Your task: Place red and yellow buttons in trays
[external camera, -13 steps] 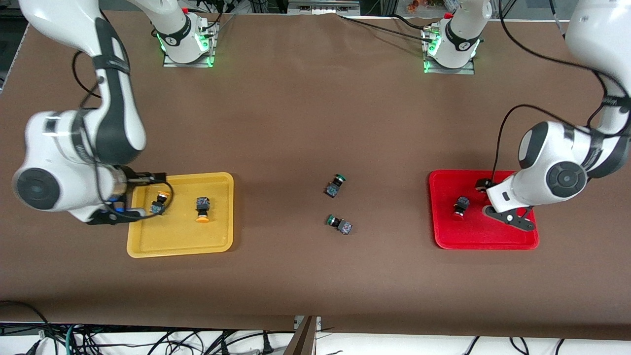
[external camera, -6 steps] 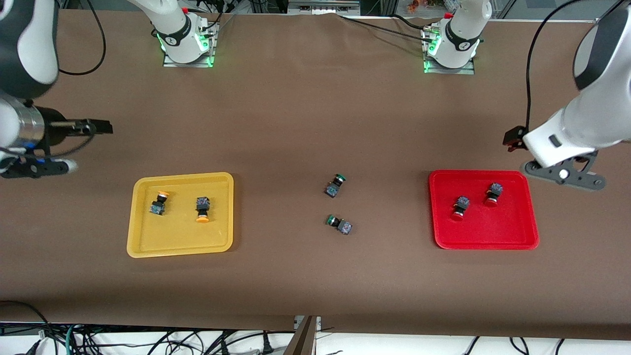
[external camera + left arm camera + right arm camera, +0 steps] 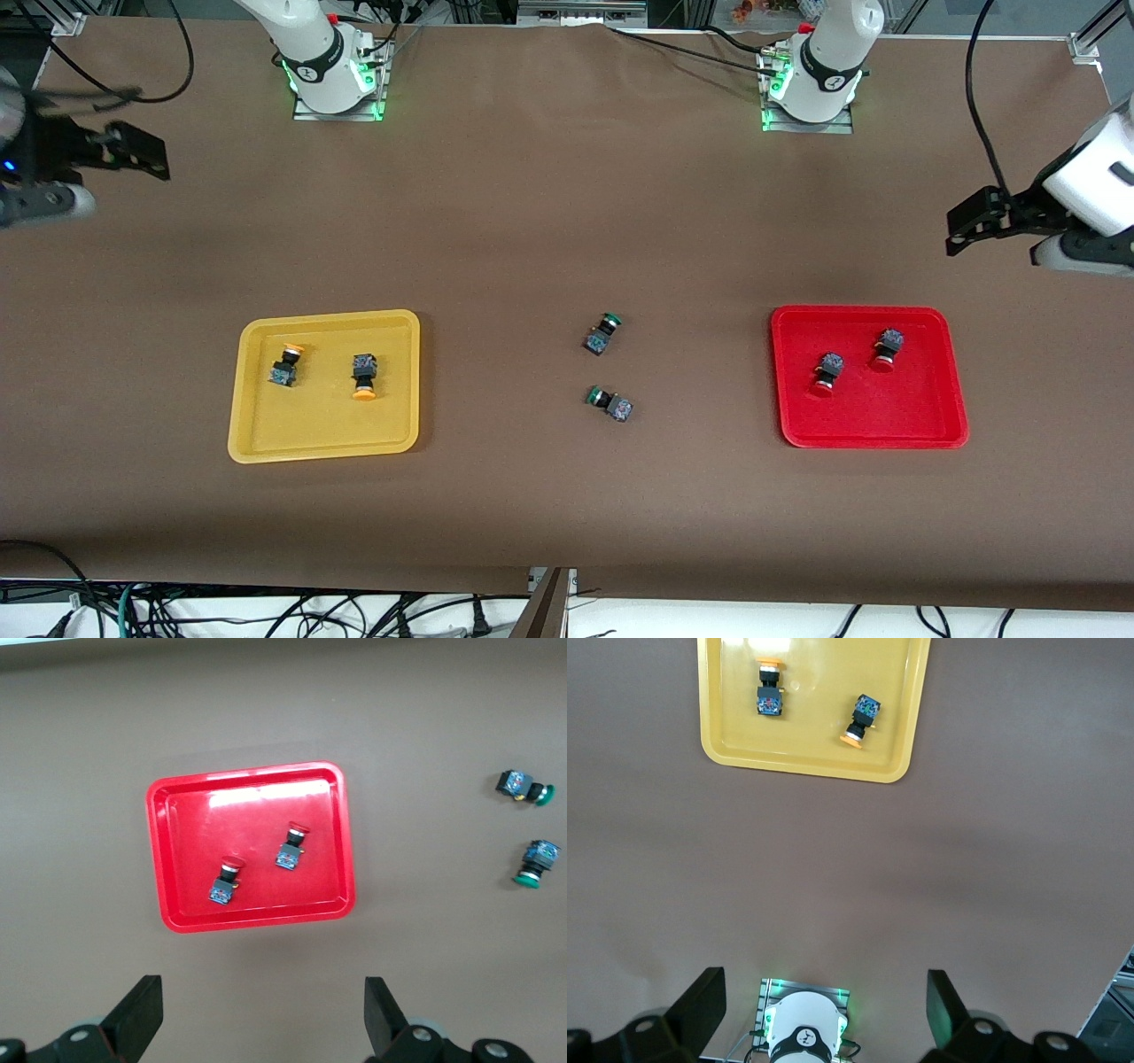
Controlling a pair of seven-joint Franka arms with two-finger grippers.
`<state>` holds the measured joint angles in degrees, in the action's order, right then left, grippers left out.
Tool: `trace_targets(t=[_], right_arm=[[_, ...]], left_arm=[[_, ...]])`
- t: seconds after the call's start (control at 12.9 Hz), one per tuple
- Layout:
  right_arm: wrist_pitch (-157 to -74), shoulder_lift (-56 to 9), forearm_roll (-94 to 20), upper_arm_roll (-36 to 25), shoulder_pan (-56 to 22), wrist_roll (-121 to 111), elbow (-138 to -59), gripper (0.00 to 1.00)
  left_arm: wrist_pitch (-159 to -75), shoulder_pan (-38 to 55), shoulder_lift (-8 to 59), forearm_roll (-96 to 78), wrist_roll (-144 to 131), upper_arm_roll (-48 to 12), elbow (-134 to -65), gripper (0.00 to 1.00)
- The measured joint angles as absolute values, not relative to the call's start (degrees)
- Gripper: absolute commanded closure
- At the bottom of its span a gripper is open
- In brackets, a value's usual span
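Two yellow-capped buttons (image 3: 286, 365) (image 3: 364, 376) lie in the yellow tray (image 3: 328, 434). Two red-capped buttons (image 3: 828, 372) (image 3: 886, 348) lie in the red tray (image 3: 886, 416). My right gripper (image 3: 133, 152) is open and empty, high over the table at the right arm's end. In its wrist view (image 3: 824, 1014) the yellow tray (image 3: 815, 762) and its buttons (image 3: 770, 693) (image 3: 862, 720) show far below. My left gripper (image 3: 974, 221) is open and empty, high over the left arm's end. Its wrist view (image 3: 264, 1019) shows the red tray (image 3: 257, 914) with both buttons (image 3: 228, 880) (image 3: 291, 846).
Two green-capped buttons (image 3: 602, 333) (image 3: 610, 401) lie on the brown table between the trays, also in the left wrist view (image 3: 524, 787) (image 3: 534, 861). The arm bases (image 3: 332, 66) (image 3: 811, 80) stand along the table's edge farthest from the front camera.
Both grippers have left their trays, risen and drawn back toward the table's ends. A yellow button and a red button that they were at now lie free in the trays.
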<state>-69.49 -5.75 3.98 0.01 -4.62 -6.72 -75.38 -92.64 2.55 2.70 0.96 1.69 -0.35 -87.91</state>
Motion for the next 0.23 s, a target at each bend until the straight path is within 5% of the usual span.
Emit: trace_targets(t=[0.23], right_arm=[[-71.6, 0.5, 4.0, 0.4, -3.7, -6.7, -82.4, 0.00]], left_arm=[[-93.5, 3.1, -1.3, 1.0, 1.6, -0.1, -93.4, 0.00]])
